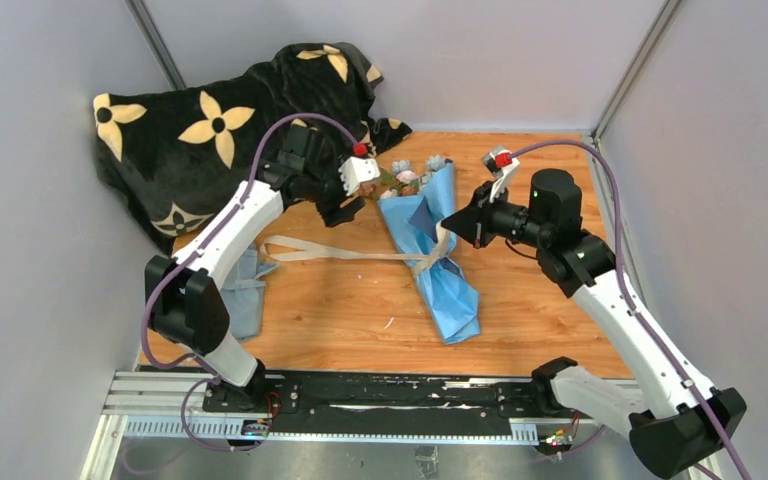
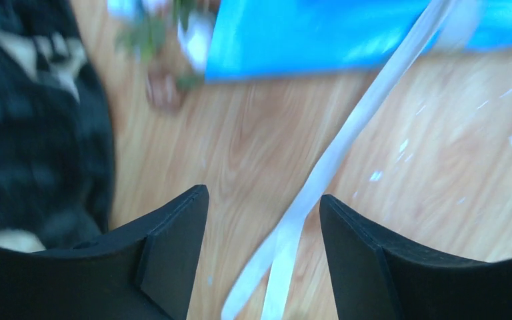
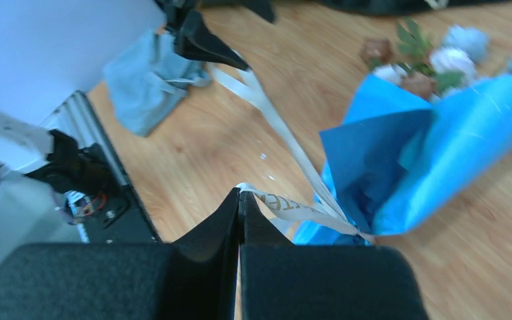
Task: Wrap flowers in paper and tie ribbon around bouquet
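Observation:
The bouquet lies slanted mid-table: flowers (image 1: 406, 179) poke out of the far end of a blue paper (image 1: 447, 285) cone. The beige ribbon (image 1: 340, 254) runs from the left across the wood and loops round the cone's waist. My right gripper (image 1: 449, 229) is shut on a short ribbon (image 3: 293, 208) end just beside the paper (image 3: 400, 160), pinched at the fingertips (image 3: 240, 193). My left gripper (image 1: 345, 211) hovers left of the flowers, open, its fingers (image 2: 173, 233) high above the ribbon (image 2: 347, 133) without touching it. Paper (image 2: 320, 33) and flowers (image 2: 167, 40) show blurred beyond.
A black blanket (image 1: 210, 130) with cream flower prints is heaped at the back left, close behind the left arm. A grey-blue cloth (image 1: 245, 295) lies at the table's left edge. The black rail (image 1: 360, 395) runs along the near edge. Walls close in both sides.

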You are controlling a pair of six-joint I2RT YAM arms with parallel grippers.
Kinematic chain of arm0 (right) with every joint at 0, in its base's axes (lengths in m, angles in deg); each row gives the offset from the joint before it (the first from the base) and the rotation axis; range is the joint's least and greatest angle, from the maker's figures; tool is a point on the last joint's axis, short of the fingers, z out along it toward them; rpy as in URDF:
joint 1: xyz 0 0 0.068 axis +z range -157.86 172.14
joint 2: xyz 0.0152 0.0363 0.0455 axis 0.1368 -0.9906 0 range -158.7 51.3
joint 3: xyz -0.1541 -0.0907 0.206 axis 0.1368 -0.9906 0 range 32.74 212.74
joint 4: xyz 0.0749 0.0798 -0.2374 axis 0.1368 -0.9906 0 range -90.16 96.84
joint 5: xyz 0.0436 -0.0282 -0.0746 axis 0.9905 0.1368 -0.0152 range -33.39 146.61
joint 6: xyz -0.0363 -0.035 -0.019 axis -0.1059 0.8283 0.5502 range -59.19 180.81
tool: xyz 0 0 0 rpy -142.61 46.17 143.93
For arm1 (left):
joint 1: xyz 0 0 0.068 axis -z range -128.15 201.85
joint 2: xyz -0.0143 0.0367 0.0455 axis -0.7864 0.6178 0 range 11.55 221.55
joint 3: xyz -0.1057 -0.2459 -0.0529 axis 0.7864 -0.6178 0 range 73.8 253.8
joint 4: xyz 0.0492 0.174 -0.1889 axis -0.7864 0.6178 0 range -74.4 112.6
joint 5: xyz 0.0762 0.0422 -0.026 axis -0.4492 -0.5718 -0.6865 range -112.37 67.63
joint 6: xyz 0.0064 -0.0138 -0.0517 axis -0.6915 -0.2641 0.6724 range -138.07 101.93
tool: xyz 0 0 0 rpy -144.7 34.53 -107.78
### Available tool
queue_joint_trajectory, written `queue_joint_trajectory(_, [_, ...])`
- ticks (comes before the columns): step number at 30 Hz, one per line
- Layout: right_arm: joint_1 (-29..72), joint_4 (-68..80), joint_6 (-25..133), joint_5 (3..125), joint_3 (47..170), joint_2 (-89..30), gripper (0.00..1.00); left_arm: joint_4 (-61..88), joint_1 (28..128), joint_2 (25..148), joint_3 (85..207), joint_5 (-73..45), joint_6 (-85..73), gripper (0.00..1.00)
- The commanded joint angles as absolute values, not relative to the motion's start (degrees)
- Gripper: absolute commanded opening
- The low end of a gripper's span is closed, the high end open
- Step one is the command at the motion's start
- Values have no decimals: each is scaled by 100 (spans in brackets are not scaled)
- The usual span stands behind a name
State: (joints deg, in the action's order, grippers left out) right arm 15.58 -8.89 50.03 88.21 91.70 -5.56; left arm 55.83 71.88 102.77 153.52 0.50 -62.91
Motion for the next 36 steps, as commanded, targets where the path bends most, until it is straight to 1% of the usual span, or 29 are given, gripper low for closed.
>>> queue_joint_trajectory(1, [1843, -47, 4584, 9565, 9329, -731, 0, 6154, 7515, 10288, 16152, 1815, -5739, 71])
queue_joint_trajectory(2, [1868, 278, 4309, 9879, 9289, -812, 0, 6161, 7579, 10319, 16279, 2059, -5622, 73])
queue_joint_trajectory(4, [1956, 797, 4028, 10013, 9252, -917, 0, 6155, 7669, 10368, 16455, 2535, -5422, 76])
queue_joint_trajectory(6, [2100, 1194, 3697, 9769, 9214, -958, 0, 6180, 7705, 10446, 16508, 2961, -5149, 79])
queue_joint_trajectory(9, [2214, 1624, 3323, 9107, 9065, -938, 0, 6236, 7739, 10344, 16283, 3592, -5213, 83])
queue_joint_trajectory(11, [2275, 1897, 3103, 8709, 8920, -941, 0, 6244, 7880, 10266, 16074, 3662, -5352, 87])
queue_joint_trajectory(13, [2322, 2055, 2988, 8539, 8794, -996, 0, 6245, 8090, 10289, 15963, 3385, -5405, 90])
queue_joint_trajectory(16, [2338, 2176, 2897, 8454, 8679, -1039, 0, 6251, 8289, 10440, 15901, 3253, -5413, 99])
queue_joint_trajectory(19, [2348, 2217, 2853, 8389, 8611, -1047, 0, 6254, 8416, 10570, 16022, 3243, -5367, 99])
queue_joint_trajectory(23, [2377, 2251, 2813, 8352, 8575, -1105, 0, 6245, 8463, 10730, 16363, 2982, -5055, 85])
queue_joint_trajectory(24, [2378, 2279, 2793, 8351, 8552, -1128, 0, 6236, 8463, 10734, 16395, 2947, -5038, 79])
queue_joint_trajectory(26, [2378, 2342, 2755, 8357, 8515, -1164, 0, 6109, 8465, 10735, 16387, 2796, -4926, 60])
queue_joint_trajectory(27, [2378, 2374, 2744, 8380, 8497, -1180, 0, 6013, 8471, 10727, 16350, 2709, -4800, 52])
queue_joint_trajectory(28, [2382, 2387, 2722, 8385, 8487, -1193, 0, 5902, 8462, 10726, 16314, 2660, -4705, 49])
queue_joint_trajectory(32, [2385, 2467, 2680, 8395, 8453, -1216, 0, 5659, 8515, 10760, 16283, 2624, -4524, 50])
queue_joint_trajectory(33, [2387, 2468, 2685, 8402, 8454, -1216, 0, 5573, 8521, 10750, 16272, 2576, -4470, 48])
queue_joint_trajectory(36, [2387, 2463, 2682, 8427, 8455, -1207, 0, 5280, 8528, 10744, 16216, 2413, -4315, 37])
